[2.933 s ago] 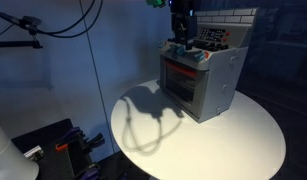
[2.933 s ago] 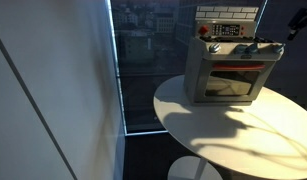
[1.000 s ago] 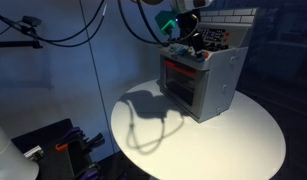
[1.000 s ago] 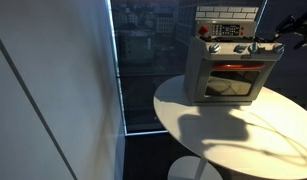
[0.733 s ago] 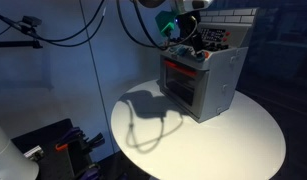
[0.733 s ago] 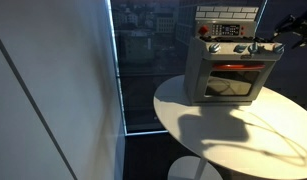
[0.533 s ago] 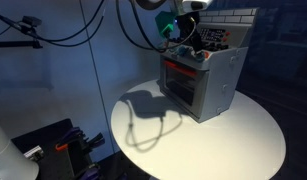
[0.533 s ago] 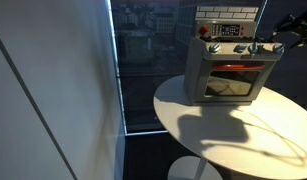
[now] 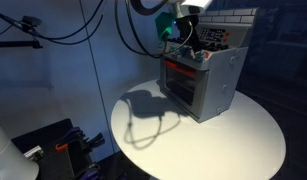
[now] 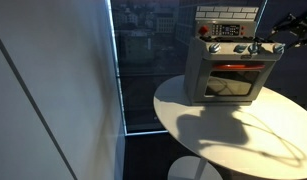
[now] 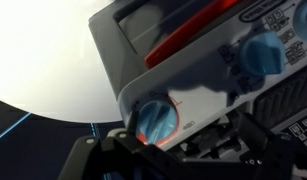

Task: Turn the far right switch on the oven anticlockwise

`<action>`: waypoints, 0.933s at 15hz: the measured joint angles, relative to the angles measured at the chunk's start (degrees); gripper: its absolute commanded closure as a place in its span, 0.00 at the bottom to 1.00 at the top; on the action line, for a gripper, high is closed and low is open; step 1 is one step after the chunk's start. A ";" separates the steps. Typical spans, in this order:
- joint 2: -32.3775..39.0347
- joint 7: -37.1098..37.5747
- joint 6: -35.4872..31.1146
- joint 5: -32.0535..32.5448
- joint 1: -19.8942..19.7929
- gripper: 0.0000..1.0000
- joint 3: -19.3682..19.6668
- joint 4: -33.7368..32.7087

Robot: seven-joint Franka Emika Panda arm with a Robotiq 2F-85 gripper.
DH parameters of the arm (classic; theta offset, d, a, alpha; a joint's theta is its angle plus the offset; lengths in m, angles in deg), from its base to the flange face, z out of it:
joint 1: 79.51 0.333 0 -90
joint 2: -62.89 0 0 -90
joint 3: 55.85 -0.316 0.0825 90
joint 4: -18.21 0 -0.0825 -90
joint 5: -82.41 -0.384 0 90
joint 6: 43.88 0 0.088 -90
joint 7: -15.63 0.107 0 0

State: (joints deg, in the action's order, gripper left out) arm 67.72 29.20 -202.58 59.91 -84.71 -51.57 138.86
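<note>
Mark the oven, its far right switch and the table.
the oven (image 10: 231, 80): exterior view, door window.
the far right switch (image 11: 158, 121): wrist view, knob face.
table (image 9: 225, 141): exterior view, bare white top.

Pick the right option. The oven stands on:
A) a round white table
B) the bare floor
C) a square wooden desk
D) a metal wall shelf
A: in both exterior views the oven sits on top of a round white table, with the tabletop's curved edge visible around it.
</note>
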 measured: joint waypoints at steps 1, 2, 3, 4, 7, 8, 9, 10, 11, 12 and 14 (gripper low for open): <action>0.00 -0.51 -0.29 -0.86 0.00 0.00 -0.06 0.07; 0.00 -0.95 -0.55 -1.68 0.00 0.00 -0.10 0.14; 0.00 -1.57 -0.78 -2.56 0.00 0.00 -0.13 0.20; 0.00 -2.18 -1.00 -3.40 0.00 0.00 -0.15 0.27; 0.06 -3.79 -1.48 -5.62 0.00 0.00 -0.16 0.33; 0.08 -4.19 -1.56 -6.21 0.00 0.00 -0.16 0.33; 0.11 -4.63 -1.64 -6.70 0.00 0.00 -0.16 0.33; 0.13 -4.93 -1.69 -7.18 0.00 0.00 -0.16 0.33; 0.15 -5.12 -1.75 -7.52 0.00 0.00 -0.16 0.33; 0.18 -5.19 -1.80 -7.68 0.00 0.00 -0.16 0.33; 0.23 -5.24 -1.89 -7.84 0.00 0.00 -0.16 0.33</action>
State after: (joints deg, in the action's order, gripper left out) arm 67.96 23.96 -204.47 52.07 -84.71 -51.73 139.19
